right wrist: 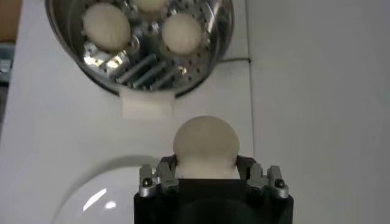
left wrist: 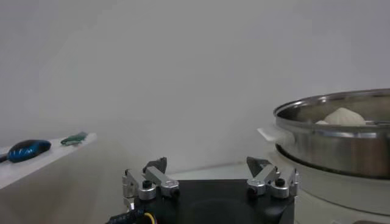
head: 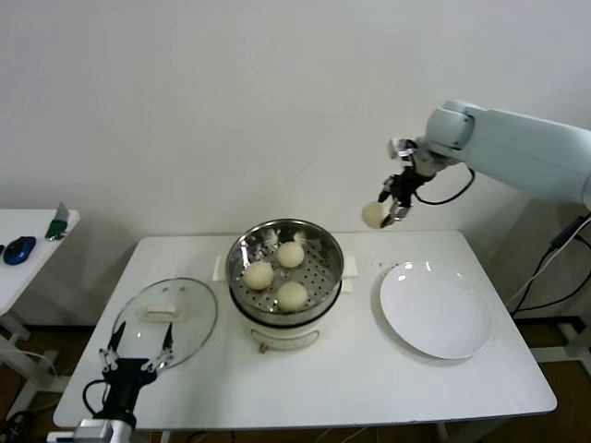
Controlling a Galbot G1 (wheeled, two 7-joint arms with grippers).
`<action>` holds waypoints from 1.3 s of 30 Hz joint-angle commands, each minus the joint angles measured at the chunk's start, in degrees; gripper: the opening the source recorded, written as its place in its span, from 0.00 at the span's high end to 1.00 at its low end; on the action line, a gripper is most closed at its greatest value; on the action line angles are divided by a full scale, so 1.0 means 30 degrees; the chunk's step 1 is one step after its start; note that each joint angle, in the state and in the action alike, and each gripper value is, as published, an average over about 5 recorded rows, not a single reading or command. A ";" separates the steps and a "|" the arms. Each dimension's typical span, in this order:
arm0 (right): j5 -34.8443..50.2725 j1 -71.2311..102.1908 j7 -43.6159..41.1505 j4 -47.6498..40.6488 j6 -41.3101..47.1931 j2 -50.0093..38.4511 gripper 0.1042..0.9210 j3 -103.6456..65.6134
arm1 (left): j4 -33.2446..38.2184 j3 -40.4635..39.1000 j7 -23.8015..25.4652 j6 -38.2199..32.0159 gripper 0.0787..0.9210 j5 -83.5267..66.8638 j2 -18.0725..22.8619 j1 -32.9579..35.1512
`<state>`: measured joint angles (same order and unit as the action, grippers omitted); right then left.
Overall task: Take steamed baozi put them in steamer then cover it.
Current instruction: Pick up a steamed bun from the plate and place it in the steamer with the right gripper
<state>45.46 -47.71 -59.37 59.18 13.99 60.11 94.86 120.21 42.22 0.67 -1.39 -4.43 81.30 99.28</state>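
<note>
I am carrying the last baozi [head: 374,214] clenched in my right gripper [head: 395,209], high above the plate [head: 434,310]; the steamer [head: 285,265] is lying lower, leftward; my left gripper [head: 138,355] is waiting released

Right pincer [head: 386,214] raised high, clamped on a load, left pincer [head: 138,349] somewhat lower, spread wide

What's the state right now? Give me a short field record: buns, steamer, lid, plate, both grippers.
buns in steamer: three
fourth bun: held in the air above the table's far side
steamer: uncovered, mid-table
lid: flat on table, on the steamer's left
plate: bare, right of steamer
right gripper: shut on fourth bun
left gripper: open, raised by the lid's near edge
</note>
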 commanded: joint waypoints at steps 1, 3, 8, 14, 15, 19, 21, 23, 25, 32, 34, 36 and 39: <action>0.4529 -0.1980 0.1410 0.3117 0.1768 0.3378 0.33 0.2194 | 0.0005 -0.0154 0.0025 0.0031 0.12 -0.0075 -0.0216 -0.0270; 0.4475 -0.1711 0.1460 0.3209 0.1766 0.3980 0.33 0.2427 | 0.0089 -0.0129 0.0035 0.0065 0.12 -0.0111 -0.0194 -0.0297; 0.4347 -0.0594 0.1675 0.2557 0.1776 0.5506 0.32 0.2421 | 0.0347 0.0125 0.0025 0.0095 0.12 -0.0494 -0.0087 -0.0094; 0.3519 0.0804 0.1325 0.0662 0.1571 0.6733 0.32 0.2725 | 0.0187 0.0337 -0.0021 -0.0164 0.12 -0.0577 -0.0146 0.0166; 0.3320 0.1027 0.1260 0.0399 0.1522 0.6822 0.32 0.2830 | 0.0171 0.0387 -0.0026 -0.0187 0.12 -0.0623 -0.0173 0.0194; 0.2497 0.1803 0.0967 -0.0622 0.1318 0.7051 0.32 0.3157 | 0.0099 0.0593 -0.0034 -0.0173 0.12 -0.0858 -0.0350 0.0167; 0.2252 0.2128 0.0868 -0.1073 0.1234 0.7150 0.32 0.3258 | 0.0031 0.0651 -0.0035 -0.0141 0.12 -0.0930 -0.0413 0.0095; 0.2077 0.2432 0.0805 -0.1431 0.1165 0.7237 0.33 0.3336 | -0.0056 0.0656 -0.0034 -0.0136 0.12 -0.0949 -0.0432 0.0051; 0.1885 0.2720 0.0756 -0.1735 0.1104 0.7318 0.32 0.3386 | -0.0163 0.0634 -0.0035 -0.0150 0.12 -0.0958 -0.0434 0.0030; 0.1492 0.3222 0.0687 -0.2439 0.0957 0.7550 0.32 0.3360 | -0.0388 0.0593 -0.0046 -0.0165 0.12 -0.0976 -0.0549 -0.0004; 0.1385 0.3272 0.0717 -0.2555 0.0921 0.7594 0.32 0.3333 | -0.0399 0.0547 -0.0046 -0.0137 0.12 -0.0915 -0.0552 -0.0078; 0.1293 0.3313 0.0768 -0.2600 0.0912 0.7613 0.30 0.3275 | -0.0384 0.0483 -0.0051 -0.0099 0.12 -0.0830 -0.0497 -0.0179; 0.1028 0.3283 0.0865 -0.2478 0.0930 0.7555 0.25 0.3083 | -0.0332 0.0433 -0.0061 -0.0087 0.12 -0.0781 -0.0422 -0.0211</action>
<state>50.27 -39.45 -56.95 53.70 16.86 81.82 104.19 119.21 43.65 0.51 -1.80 -7.06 79.84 98.86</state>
